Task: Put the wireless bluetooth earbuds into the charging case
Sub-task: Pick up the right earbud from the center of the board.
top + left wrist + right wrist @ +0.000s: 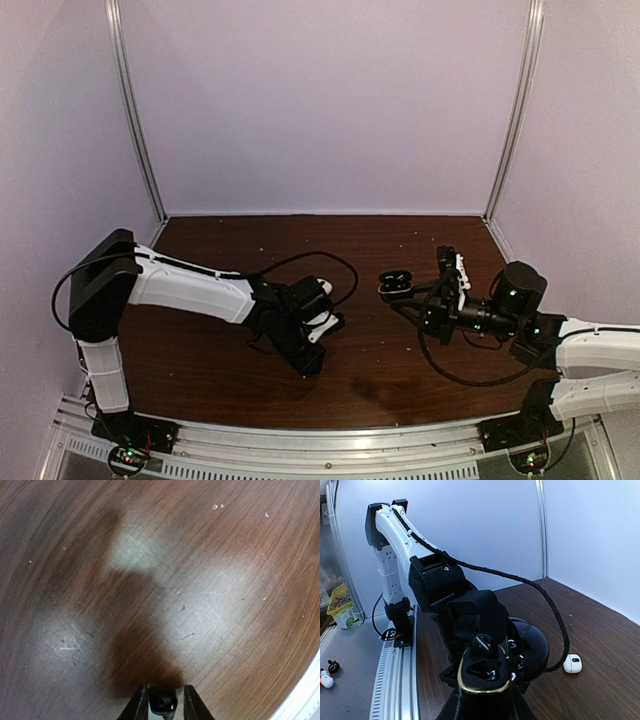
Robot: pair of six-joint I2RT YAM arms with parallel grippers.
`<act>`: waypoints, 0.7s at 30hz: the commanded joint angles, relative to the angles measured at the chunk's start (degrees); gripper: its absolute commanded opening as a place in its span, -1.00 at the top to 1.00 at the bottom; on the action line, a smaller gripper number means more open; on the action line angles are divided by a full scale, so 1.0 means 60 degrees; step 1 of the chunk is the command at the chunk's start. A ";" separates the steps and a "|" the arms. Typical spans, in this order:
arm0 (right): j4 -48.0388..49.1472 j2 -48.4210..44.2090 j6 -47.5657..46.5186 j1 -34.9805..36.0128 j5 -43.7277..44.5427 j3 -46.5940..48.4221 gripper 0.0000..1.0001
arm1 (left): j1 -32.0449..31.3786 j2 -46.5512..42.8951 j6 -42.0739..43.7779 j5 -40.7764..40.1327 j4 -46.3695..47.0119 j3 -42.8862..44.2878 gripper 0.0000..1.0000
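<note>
My right gripper (485,707) is shut on the black charging case (484,680), which has a gold rim, and holds it off the table with its domed lid (532,647) open. One black earbud (484,645) sits in the case, and the socket beside it is empty. In the top view the case (393,283) is at mid-table in the right gripper (408,290). My left gripper (163,700) is shut on a small black earbud (163,703) above bare wood. In the top view the left gripper (333,321) is left of the case. No white earbuds are visible.
A small white oval case (572,663) lies on the brown table behind the left arm; it also shows in the top view (325,287). The left arm's black cable (555,615) loops above it. A metal rail (395,670) runs along the near edge. White walls enclose the table.
</note>
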 commanded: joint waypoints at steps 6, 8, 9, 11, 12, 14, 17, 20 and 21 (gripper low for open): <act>0.0253 -0.0008 -0.0058 -0.0060 -0.0111 -0.0019 1.00 | -0.0180 0.0319 0.0500 -0.0399 -0.0546 0.0305 0.43; 0.0248 0.0011 -0.0072 -0.0074 -0.0105 -0.0019 1.00 | -0.0219 0.0344 0.0562 -0.0449 -0.0680 0.0343 0.40; 0.0255 0.0014 -0.0061 -0.0074 -0.0112 -0.0019 1.00 | -0.0245 0.0367 0.0602 -0.0491 -0.0786 0.0394 0.40; 0.0248 0.0016 -0.0058 -0.0071 -0.0112 -0.0019 1.00 | -0.0330 0.0411 0.0651 -0.0702 -0.0999 0.0497 0.40; 0.0261 0.0015 -0.0058 -0.0074 -0.0115 -0.0019 1.00 | -0.0362 0.0425 0.0670 -0.0786 -0.1075 0.0539 0.40; 0.0262 0.0018 -0.0058 -0.0080 -0.0108 -0.0019 1.00 | -0.0433 0.0498 0.0707 -0.0918 -0.1244 0.0617 0.41; 0.0248 0.0015 -0.0058 -0.0089 -0.0110 -0.0011 1.00 | -0.0530 0.0603 0.0787 -0.1114 -0.1470 0.0742 0.43; 0.0262 0.0028 -0.0058 -0.0082 -0.0104 -0.0008 1.00 | -0.0568 0.0663 0.0826 -0.1138 -0.1504 0.0823 0.47; 0.0262 0.0029 -0.0058 -0.0088 -0.0103 -0.0005 1.00 | -0.0567 0.0694 0.0836 -0.1145 -0.1541 0.0855 0.49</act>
